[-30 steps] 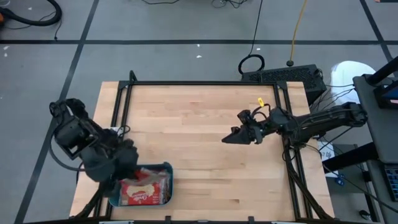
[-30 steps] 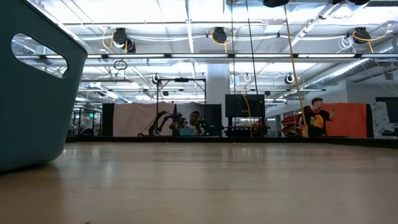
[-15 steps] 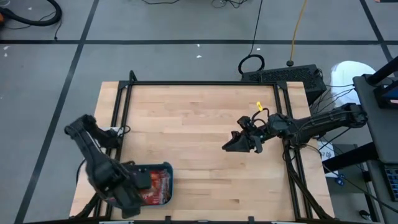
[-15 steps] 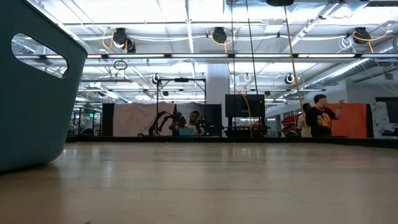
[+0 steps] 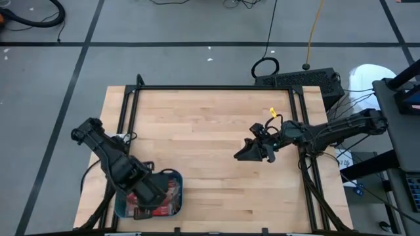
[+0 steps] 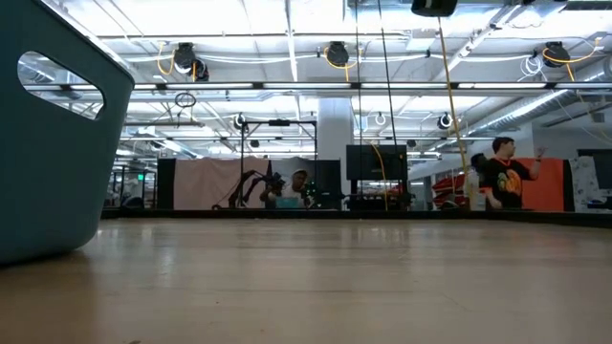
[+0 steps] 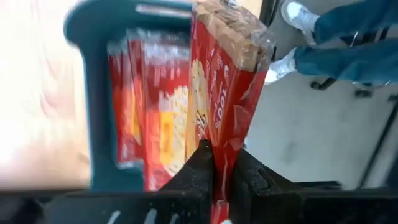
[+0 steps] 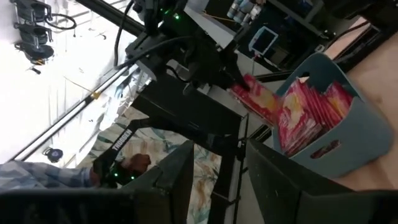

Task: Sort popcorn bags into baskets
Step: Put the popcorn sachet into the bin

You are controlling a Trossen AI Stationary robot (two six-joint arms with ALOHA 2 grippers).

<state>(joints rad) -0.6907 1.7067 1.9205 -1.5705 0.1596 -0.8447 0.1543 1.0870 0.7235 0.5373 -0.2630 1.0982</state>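
The teal basket [image 5: 178,187] stands at the table's near left corner, with several red popcorn bags [image 7: 152,106] on edge inside it. My left gripper [image 7: 219,149] points down over the basket, shut on one more red popcorn bag [image 7: 230,68]. The right wrist view shows this bag [image 8: 256,94] slanting just above the others in the basket [image 8: 348,146]. My right gripper [image 5: 237,155] hangs open and empty above the table's right half, pointing toward the basket. In the low view only the basket's wall [image 6: 48,143] shows. My left gripper pinches the popcorn bag by one end [image 7: 221,138] between its two fingers, coming from above and pointing down. The bag reaches on past the fingertips into the basket's mouth. Whether its far end touches the bags below cannot be told.
Black frame rails [image 5: 210,87] run along the table's far, left and right sides. Bare wood [image 5: 210,131] lies between the basket and my right gripper. A person's legs and shoes [image 7: 323,50] show on the floor beyond the table, and people stand far off in the room [image 6: 502,177].
My left gripper has sunk toward the basket, tipping to point more steeply down, with the popcorn bag kept between its fingers.
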